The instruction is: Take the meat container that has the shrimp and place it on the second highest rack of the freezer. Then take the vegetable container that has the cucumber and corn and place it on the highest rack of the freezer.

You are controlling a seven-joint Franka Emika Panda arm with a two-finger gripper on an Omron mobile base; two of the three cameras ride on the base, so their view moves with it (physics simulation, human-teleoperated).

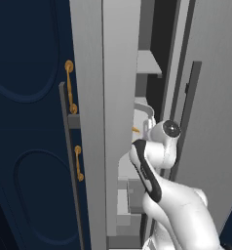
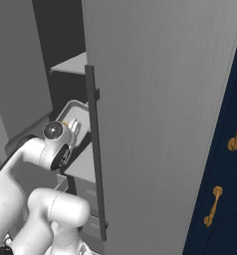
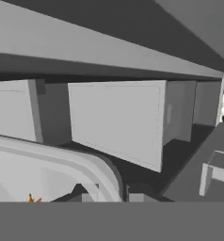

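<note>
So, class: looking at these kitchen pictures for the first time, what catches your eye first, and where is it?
The white robot arm reaches into the open grey freezer, holding a pale tray with a small orange shrimp inside. A navy cabinet with gold handles stands to the freezer's left.

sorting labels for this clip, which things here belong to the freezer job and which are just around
Part of the job:
- tall grey freezer with open pale grey door
- flat pale-grey shelf plate inside it
- pale rounded meat container in the freezer
- small orange shrimp in that container
- two-finger gripper, shut on the container's rim

Just around:
- navy cabinet
- its gold handles
</note>
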